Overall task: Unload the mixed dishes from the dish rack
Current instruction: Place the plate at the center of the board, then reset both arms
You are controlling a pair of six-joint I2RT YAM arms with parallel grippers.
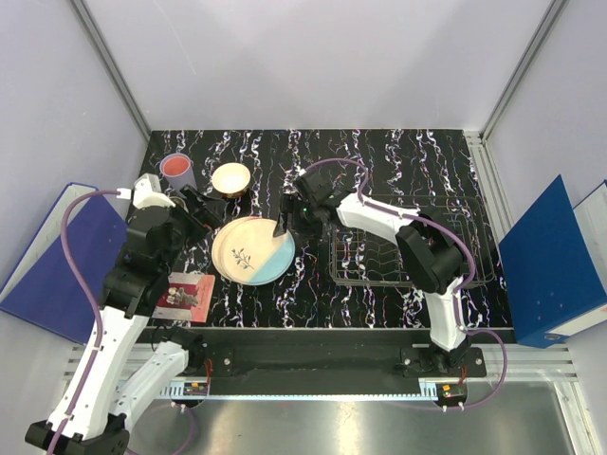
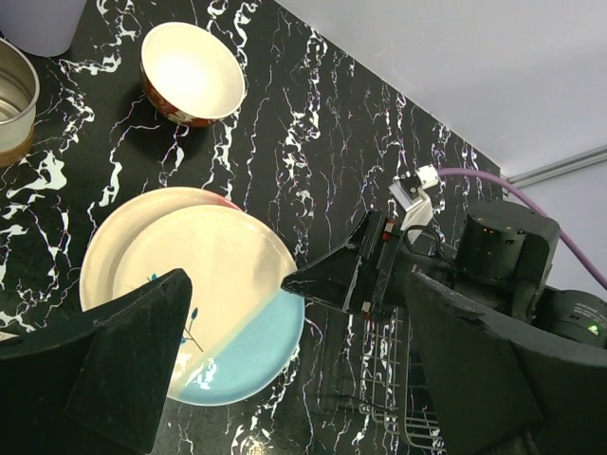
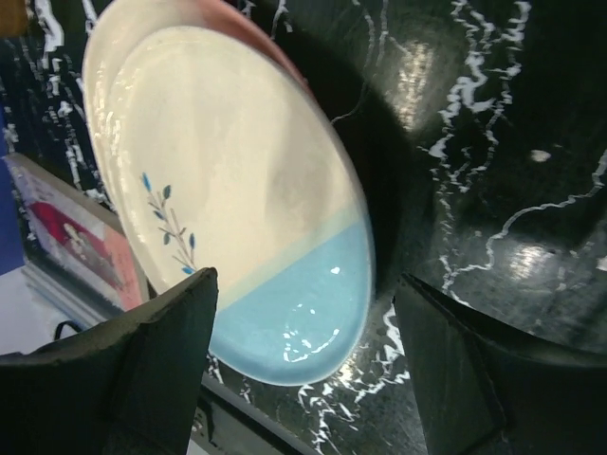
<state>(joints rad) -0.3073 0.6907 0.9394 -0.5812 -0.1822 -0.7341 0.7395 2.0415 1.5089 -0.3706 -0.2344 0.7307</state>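
Two cream plates lie stacked on the black marble table, left of the dish rack. The half-blue plate is on top; the pink one shows only as a rim. My right gripper is open, its jaws straddling the blue edge without holding it. My left gripper is open and empty over the plates' left side. A small brown-cream cup and a lilac tumbler stand behind the plates. I see no dish in the rack.
A red printed card lies at the near left, beside the plates. A metal-looking cup stands next to the tumbler in the left wrist view. Blue binders lean outside the cell at left and right.
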